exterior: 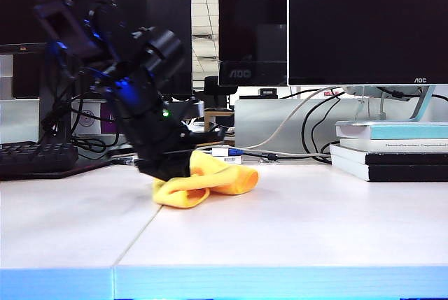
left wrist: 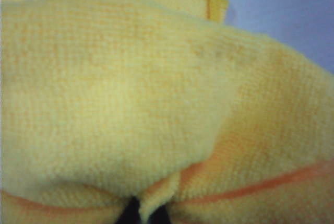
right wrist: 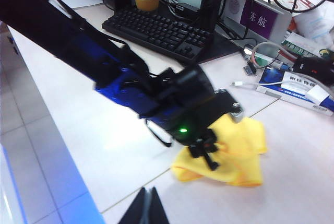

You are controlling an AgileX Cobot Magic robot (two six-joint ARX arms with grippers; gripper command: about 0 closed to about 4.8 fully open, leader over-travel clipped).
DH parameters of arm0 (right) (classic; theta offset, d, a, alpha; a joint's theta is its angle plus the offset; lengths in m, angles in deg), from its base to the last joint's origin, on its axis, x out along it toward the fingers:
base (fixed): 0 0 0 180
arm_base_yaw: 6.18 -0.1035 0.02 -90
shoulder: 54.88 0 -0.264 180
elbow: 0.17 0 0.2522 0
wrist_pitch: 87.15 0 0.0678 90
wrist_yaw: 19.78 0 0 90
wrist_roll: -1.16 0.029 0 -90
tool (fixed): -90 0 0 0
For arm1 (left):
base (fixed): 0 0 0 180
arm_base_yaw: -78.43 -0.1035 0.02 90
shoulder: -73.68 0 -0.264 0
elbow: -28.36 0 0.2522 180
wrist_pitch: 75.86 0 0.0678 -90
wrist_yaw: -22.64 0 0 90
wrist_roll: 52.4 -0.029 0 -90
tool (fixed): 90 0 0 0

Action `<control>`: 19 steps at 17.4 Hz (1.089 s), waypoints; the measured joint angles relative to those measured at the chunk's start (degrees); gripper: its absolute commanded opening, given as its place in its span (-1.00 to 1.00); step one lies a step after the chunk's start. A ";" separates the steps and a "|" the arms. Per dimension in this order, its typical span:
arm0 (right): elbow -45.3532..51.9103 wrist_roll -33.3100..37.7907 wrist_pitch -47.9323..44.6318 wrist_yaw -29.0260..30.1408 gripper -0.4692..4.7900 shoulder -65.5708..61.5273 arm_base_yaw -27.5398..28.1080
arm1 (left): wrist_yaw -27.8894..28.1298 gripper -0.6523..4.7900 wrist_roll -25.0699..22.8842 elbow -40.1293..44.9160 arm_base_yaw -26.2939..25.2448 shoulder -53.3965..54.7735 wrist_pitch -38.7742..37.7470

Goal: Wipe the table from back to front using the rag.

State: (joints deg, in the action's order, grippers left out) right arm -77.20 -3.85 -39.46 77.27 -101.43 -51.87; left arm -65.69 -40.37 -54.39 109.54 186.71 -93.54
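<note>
The yellow rag (exterior: 222, 178) lies bunched on the pale table (exterior: 294, 223), toward its back and a little left of the middle. My left gripper (exterior: 166, 168) points steeply down onto the rag's left part and is shut on a fold of it. In the left wrist view the rag (left wrist: 130, 104) fills the frame, and a pinched ridge of cloth stands between the dark fingertips (left wrist: 131, 214). The right wrist view shows the left arm (right wrist: 156, 98) over the rag (right wrist: 242, 153). My right gripper (right wrist: 147, 195) hovers near the table's blue front edge (right wrist: 62, 182), shut on nothing.
A black keyboard (exterior: 35, 156) sits at the back left. Dark monitors (exterior: 364, 20) stand behind. Stacked books (exterior: 392, 150) are at the back right, and cables (exterior: 294, 153) run behind the rag. A seam (exterior: 136, 240) crosses the table top. A small box (right wrist: 292, 91) lies behind the rag.
</note>
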 measured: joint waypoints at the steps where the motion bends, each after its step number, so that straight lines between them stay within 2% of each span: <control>1: 0.00 0.28 0.02 0.02 -0.82 0.00 0.00 | 0.00 -0.78 0.00 -1.55 -0.15 1.16 0.00; 19: 0.00 0.57 1.16 -0.96 -0.82 -0.04 0.04 | -1.20 -0.78 -0.72 -27.56 -5.90 16.92 -6.82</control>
State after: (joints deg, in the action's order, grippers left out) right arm -77.20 -3.28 -38.30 76.31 -101.47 -51.83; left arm -66.89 -41.09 -81.95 103.64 203.63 -100.36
